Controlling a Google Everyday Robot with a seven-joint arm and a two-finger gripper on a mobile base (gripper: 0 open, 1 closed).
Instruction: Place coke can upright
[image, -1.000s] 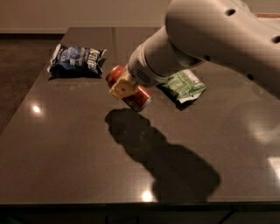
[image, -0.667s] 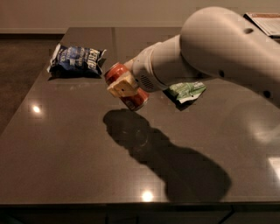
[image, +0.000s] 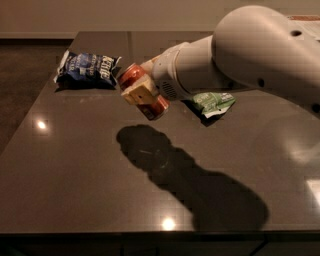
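The coke can (image: 134, 75) is a small red can with silver ends. It is tilted, its top toward the upper left, and held in the air above the dark table (image: 75, 165). My gripper (image: 142, 94) is shut on the coke can; a tan finger pad (image: 138, 93) crosses the can's side. The big white arm reaches in from the upper right and hides the gripper's far finger. The shadow of the can and arm lies on the table below.
A blue chip bag (image: 87, 70) lies at the back left of the table. A green bag (image: 212, 102) lies behind the arm, partly hidden. The table's front edge runs along the bottom, its left edge beside dark floor.
The arm has shifted with the can still held: the can sits slightly higher and its tilt has changed a little. The arm now covers less of the upper right. The bags have not moved.
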